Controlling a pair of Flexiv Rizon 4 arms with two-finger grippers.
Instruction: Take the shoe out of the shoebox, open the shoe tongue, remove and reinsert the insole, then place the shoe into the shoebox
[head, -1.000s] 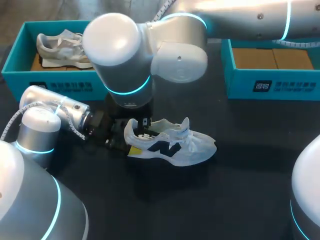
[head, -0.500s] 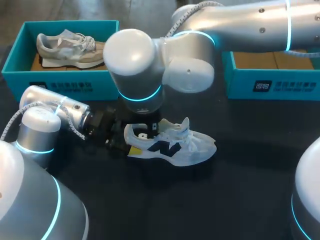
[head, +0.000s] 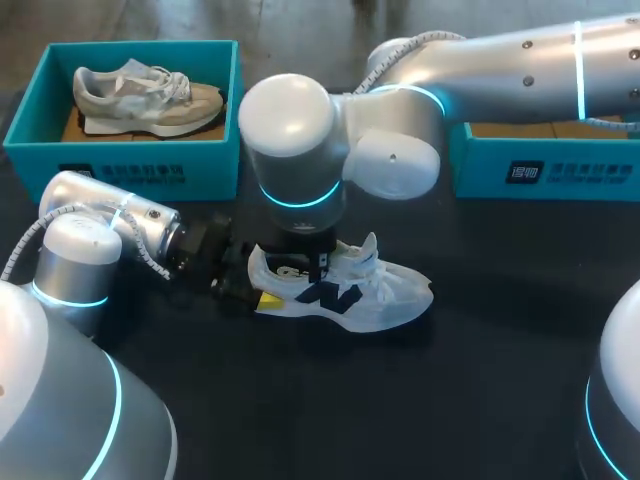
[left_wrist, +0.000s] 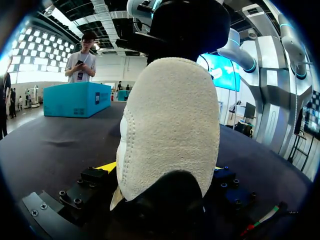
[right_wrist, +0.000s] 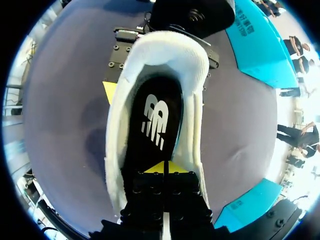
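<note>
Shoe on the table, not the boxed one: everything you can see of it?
The shoe is a white low sneaker with a dark blue side mark, white laces and a fuzzy fabric heel. It sits upright on the dark table, toe toward the robot's right. Its black insole with a white logo lies inside. The left gripper clamps the heel from both sides; the right gripper, fingers together, reaches into the opening, tips at the insole.

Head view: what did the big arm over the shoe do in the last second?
The right arm moved down, bringing the right hand into the white shoe's opening. The left hand stayed at the heel; the shoe did not move.
</note>
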